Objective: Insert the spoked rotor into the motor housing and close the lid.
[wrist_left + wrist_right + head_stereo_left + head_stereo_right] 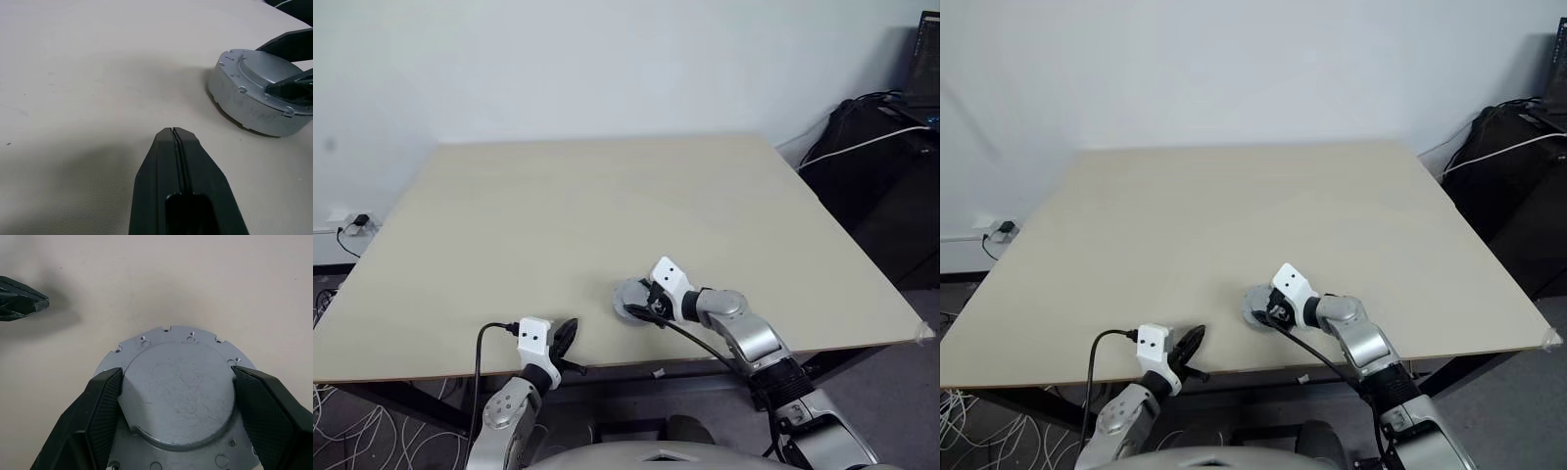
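The lid (pixel 177 404), a round silver-grey metal disc with a raised centre, lies flat on the motor housing on the beige table (pixel 587 206) near its front edge. My right gripper (pixel 177 372) reaches over it from the right. Its two black fingers (pixel 105 404) press against opposite sides of the raised centre, shut on the lid. In the left wrist view the housing with its lid (pixel 254 83) looks like a thick silver drum. My left gripper (pixel 568 331) hovers over the table's front edge a short way left of the lid, shut and empty, with its tip (pixel 173 131) pointing toward the lid. The spoked rotor is hidden.
The front table edge (pixel 607 364) runs just on my side of both grippers. Black equipment and cables (pixel 881 127) stand beyond the right edge. A wall socket with a plug (pixel 357 223) and loose cables sit low on the left.
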